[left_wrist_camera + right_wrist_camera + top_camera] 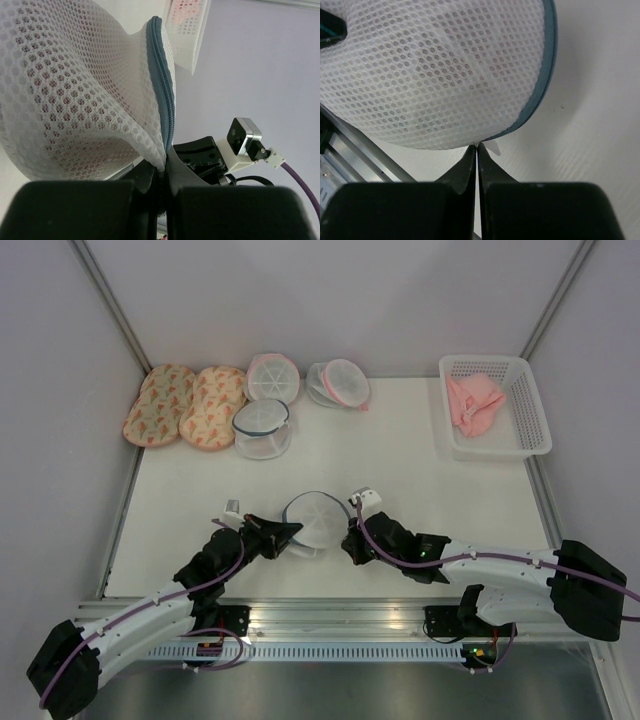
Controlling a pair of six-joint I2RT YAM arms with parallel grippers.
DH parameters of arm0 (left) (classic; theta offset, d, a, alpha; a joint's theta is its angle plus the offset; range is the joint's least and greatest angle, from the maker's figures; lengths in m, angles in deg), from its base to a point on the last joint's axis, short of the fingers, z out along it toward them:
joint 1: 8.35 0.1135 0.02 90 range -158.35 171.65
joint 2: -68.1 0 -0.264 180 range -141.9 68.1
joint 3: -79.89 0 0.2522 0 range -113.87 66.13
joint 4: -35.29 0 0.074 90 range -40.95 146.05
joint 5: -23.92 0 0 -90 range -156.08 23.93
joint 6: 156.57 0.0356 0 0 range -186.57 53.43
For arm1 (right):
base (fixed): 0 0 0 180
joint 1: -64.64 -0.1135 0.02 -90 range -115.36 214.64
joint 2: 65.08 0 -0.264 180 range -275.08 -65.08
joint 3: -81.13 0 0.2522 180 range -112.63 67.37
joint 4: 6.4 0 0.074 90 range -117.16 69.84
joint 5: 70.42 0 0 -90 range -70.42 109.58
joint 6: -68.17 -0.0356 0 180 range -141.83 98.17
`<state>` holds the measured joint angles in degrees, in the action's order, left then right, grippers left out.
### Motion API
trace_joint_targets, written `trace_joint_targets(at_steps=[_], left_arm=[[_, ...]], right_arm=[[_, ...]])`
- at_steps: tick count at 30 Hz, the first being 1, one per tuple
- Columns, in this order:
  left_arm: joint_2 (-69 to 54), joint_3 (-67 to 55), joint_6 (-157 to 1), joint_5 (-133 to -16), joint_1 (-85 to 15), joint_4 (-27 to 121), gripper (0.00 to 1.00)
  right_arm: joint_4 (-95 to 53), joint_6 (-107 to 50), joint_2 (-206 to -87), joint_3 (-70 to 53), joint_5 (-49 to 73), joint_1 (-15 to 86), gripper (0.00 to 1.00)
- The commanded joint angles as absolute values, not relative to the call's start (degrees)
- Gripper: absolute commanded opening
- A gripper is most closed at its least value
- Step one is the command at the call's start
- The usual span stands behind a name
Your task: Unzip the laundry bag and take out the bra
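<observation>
Left gripper (164, 166) is clamping the bag (75, 100) by its rim, jaws tight. Right gripper (477, 150) is holding its jaws fully together, tips at the rim.

Soft, even light from overhead fills the top view — the white desk (400, 470) reads bright, with faint shadows beneath the arms. In the wrist views the laundry bag (75, 90) mesh is crisp, while the left end effector (165, 161) and right end effector (477, 150) are near-black, seemingly out of focus at the bottom edge.
</observation>
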<state>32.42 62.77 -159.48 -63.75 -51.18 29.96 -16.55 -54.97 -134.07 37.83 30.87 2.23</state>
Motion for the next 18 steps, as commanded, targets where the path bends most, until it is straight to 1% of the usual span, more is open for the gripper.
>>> trace_joint_targets(at_steps=[1, 6, 10, 12, 14, 15, 16, 18], left_arm=[[32.07, 71.75, -157.72, -67.20, -50.89, 28.48, 0.02], [31.63, 72.01, -154.13, -69.85, -50.27, 28.66, 0.02], [29.18, 70.00, -147.89, -73.45, -49.31, 28.05, 0.02], [26.72, 67.45, -141.94, -77.75, -48.08, 27.00, 0.02], [20.84, 63.95, -137.53, -81.70, -47.11, 23.57, 0.02], [18.73, 62.54, -133.15, -85.63, -46.32, 22.43, 0.02], [13.23, 60.96, -130.67, -87.76, -45.88, 20.59, 0.02], [7.32, 55.95, -125.56, -93.22, -44.82, 17.69, 0.02]], right_arm=[[-24.69, -54.52, -131.01, 34.60, 37.50, 2.33, 0.00], [-38.85, -55.75, -129.77, 30.99, 45.84, 2.24, 0.00], [-43.97, -56.63, -129.33, 29.58, 49.45, 2.24, 0.00], [-44.60, -56.81, -129.33, 29.40, 50.16, 2.24, 0.00], [-44.60, -56.63, -129.24, 29.31, 49.81, 2.33, 0.00], [-44.68, -56.63, -128.81, 29.14, 49.55, 2.24, 0.01], [-44.69, -56.46, -128.63, 29.14, 48.59, 2.24, 0.01], [-45.03, -56.19, -127.23, 29.14, 47.79, 2.24, 0.00]])
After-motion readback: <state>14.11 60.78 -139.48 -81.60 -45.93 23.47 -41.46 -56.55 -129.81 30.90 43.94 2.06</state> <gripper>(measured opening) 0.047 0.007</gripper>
